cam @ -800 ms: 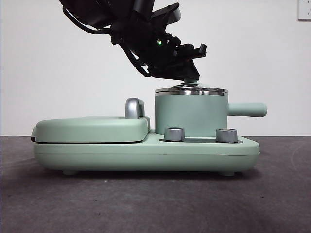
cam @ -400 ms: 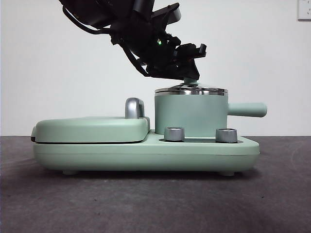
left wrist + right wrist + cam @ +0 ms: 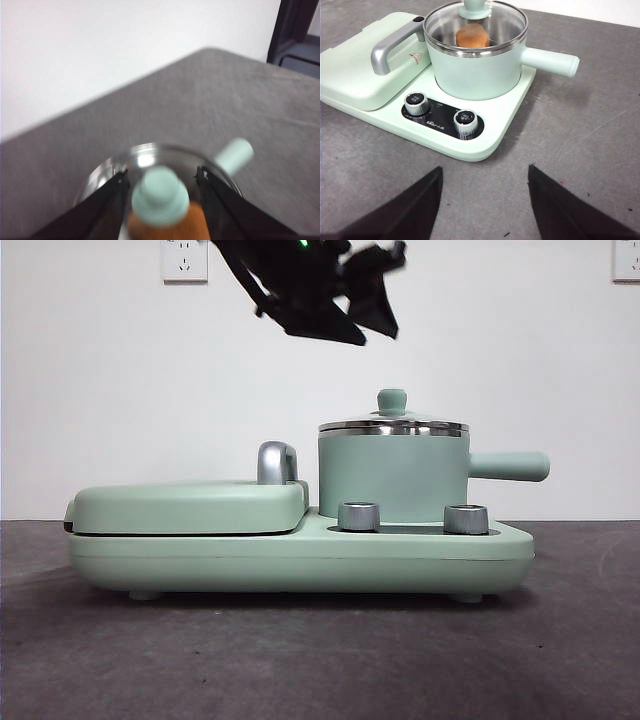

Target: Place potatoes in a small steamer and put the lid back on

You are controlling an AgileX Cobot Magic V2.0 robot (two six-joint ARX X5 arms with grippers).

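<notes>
While my left pincer (image 3: 345,315) hangs high above the small steamer (image 3: 392,478), its two black jaws stand apart with nothing between them; in my left wrist view they flank the mint-green knob from either side (blurred, and clear of it). The lid (image 3: 392,426) sits flat on the steamer's steel rim, its knob upright in the middle; through the glass the potatoes (image 3: 472,36) show as one orange-brown lump lying inside the pot. The steamer's straight handle (image 3: 510,466) points away from the flat grill cover (image 3: 190,506) beside it; that cover lies shut on its plate, its grey metal grip (image 3: 277,462) rising just next to the pot wall. Both stand on one mint-green base (image 3: 300,560) that rests on the dark grey table (image 3: 320,660); two silver dials (image 3: 440,112) sit on the base in front of the pot. My right pincer (image 3: 485,197) waits high over the table, on the dial side and well apart from the cooker; its jaws are spread wide and hold nothing.
</notes>
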